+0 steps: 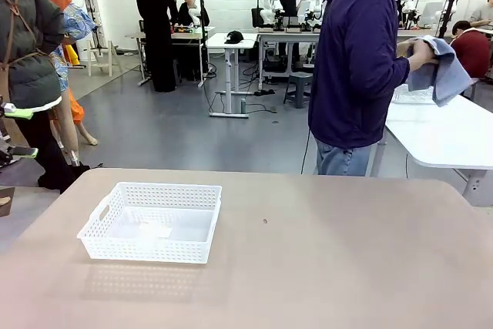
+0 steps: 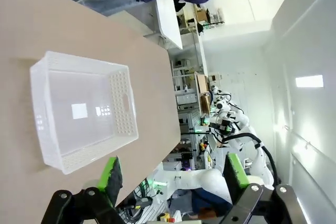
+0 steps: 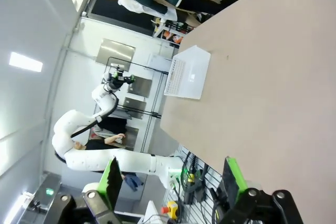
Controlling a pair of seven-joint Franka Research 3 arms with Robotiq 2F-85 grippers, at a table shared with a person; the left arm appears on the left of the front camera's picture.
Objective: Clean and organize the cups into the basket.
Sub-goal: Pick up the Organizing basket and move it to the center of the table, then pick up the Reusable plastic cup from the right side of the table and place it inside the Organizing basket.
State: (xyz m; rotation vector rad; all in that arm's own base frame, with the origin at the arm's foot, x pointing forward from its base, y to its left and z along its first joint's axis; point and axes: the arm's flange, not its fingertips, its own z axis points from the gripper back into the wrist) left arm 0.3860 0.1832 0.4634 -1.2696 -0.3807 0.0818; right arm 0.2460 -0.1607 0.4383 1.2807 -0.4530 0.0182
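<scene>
The white lattice basket [image 1: 150, 221] stands empty on the tan table [image 1: 323, 267], left of centre. No cups are in view. My left gripper [image 2: 173, 171] is open with nothing between its green pads; it hovers off the table's edge beside the basket [image 2: 79, 111]. At the front view's left edge its green pads [image 1: 18, 113] show. My right gripper [image 3: 172, 178] is open and empty too, well away from the basket [image 3: 188, 72]. The person in a purple hoodie [image 1: 354, 59] is turned to the side, both hands in a blue-grey cloth [image 1: 441, 71].
A white side table [image 1: 447, 132] stands behind at the right, with a white rack-like thing [image 1: 412, 96] on it. A small dark speck [image 1: 265, 221] lies on the tan table. My left arm [image 3: 100, 156] shows in the right wrist view.
</scene>
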